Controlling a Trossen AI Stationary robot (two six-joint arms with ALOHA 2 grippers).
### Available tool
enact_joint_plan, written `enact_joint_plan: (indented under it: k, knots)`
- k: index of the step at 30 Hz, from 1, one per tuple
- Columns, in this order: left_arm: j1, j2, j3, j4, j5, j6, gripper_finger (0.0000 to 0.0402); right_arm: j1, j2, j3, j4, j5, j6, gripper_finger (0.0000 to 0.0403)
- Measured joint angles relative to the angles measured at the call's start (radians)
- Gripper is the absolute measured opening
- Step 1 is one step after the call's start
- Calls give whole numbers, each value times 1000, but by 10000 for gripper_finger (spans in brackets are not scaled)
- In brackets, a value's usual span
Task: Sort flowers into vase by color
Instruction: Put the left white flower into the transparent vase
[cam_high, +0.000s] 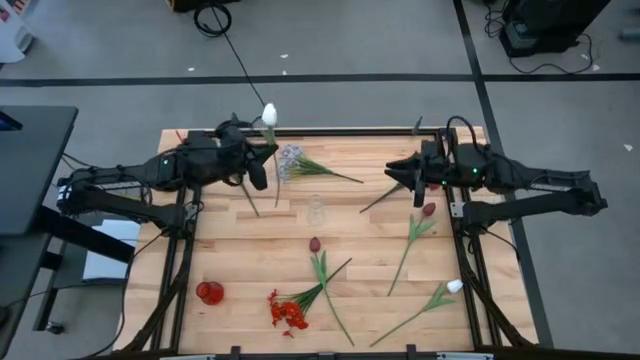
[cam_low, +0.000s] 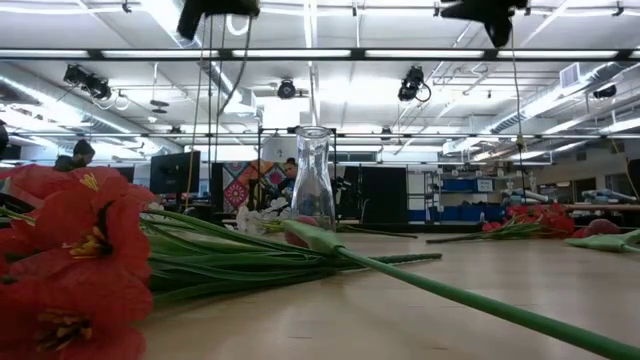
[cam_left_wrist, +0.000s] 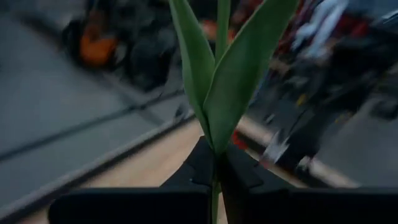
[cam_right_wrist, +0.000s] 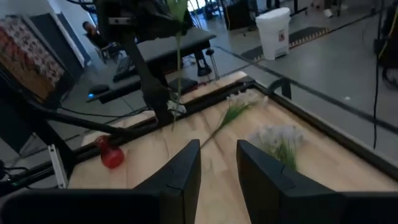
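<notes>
My left gripper (cam_high: 262, 150) is over the table's far left part, shut on a white tulip (cam_high: 269, 113) with long green leaves (cam_left_wrist: 217, 74). My right gripper (cam_high: 400, 176) hovers open over the far right part, touching nothing; its fingers frame bare wood (cam_right_wrist: 217, 168). A clear glass vase (cam_high: 316, 210) stands upright mid-table. A small red vase (cam_high: 209, 292) stands near the left front. Lying flat on the table are a bright red cluster (cam_high: 288, 312), two dark red tulips (cam_high: 314, 243) (cam_high: 428, 210), a second white tulip (cam_high: 455, 286) and pale sprays (cam_high: 290, 160). My left gripper pinches the white tulip's stem (cam_left_wrist: 216, 186) between its two fingers (cam_left_wrist: 202, 165), just below where the leaves branch off. The fingers lie across the stem. The tulip stands about upright, bloom on top, and its lower stem (cam_right_wrist: 176, 81) hangs below the gripper.
A dark frame rail (cam_high: 330, 131) runs along the table's far edge, and arm mounts stand at both sides. Loose green stems (cam_low: 450, 290) cross the front middle. Bare wood lies between the clear vase and the red vase. Beyond the table a person (cam_right_wrist: 93, 34) sits at a desk.
</notes>
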Motion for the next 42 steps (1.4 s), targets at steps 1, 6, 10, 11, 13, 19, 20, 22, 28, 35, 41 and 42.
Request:
enact_joint_plan:
  k: [1, 6, 10, 11, 13, 19, 20, 22, 28, 35, 41, 42]
  knots:
    - [0, 12, 1, 65, 12, 32, 14, 0, 25, 22, 11, -10, -24, 113]
    - [22, 96, 1, 311, 144, 128, 13, -14, 190, 121, 60, -35, -137, 117]
    - [51, 155, 1, 413, 226, 115, 13, -56, 322, 216, 66, -126, -162, 117]
    - [57, 169, 1, 434, 237, 115, 13, -64, 349, 239, 69, -150, -165, 117]
    - [64, 199, 1, 470, 259, 102, 13, -78, 397, 272, 93, -196, -174, 117]
    - [68, 289, 0, 621, 308, 76, 12, -113, 511, 349, 185, -227, -196, 117]
    - [68, 298, 0, 638, 308, 76, 12, -119, 527, 359, 196, -225, -206, 117]
    - [68, 311, 1, 666, 308, 73, 12, -130, 557, 379, 220, -243, -218, 117]
    - [79, 312, 1, 663, 316, 52, 17, -157, 648, 448, 226, -398, -209, 117]
    - [84, 295, 0, 646, 320, 62, 19, -156, 701, 470, 208, -374, -139, 84]
    - [107, 266, 0, 603, 261, 64, 41, -156, 677, 470, 168, -277, -157, 13]
    - [115, 255, 0, 594, 258, 66, 52, -156, 668, 470, 163, -259, -161, 11]
